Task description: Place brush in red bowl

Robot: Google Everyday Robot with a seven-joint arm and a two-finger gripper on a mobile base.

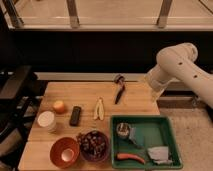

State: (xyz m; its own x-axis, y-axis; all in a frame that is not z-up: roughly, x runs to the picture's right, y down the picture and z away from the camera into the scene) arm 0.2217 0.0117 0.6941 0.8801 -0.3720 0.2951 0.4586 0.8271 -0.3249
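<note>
The brush (118,91) lies on the wooden table (87,92) near its far edge, round head away from me and black handle pointing back toward the middle. The red bowl (63,151) sits empty at the front left corner, with a pale patch at its bottom. My white arm comes in from the right, and its gripper (152,85) hangs open and empty over the table's far right corner. The gripper is to the right of the brush and apart from it.
A maroon bowl of dark berries (94,145) touches the red bowl's right side. A black remote (75,115), a yellowish peel (99,108), an orange fruit (60,106) and a white cup (46,121) stand mid-table. A green tray (167,134) at the front right holds a can, a carrot and a cloth.
</note>
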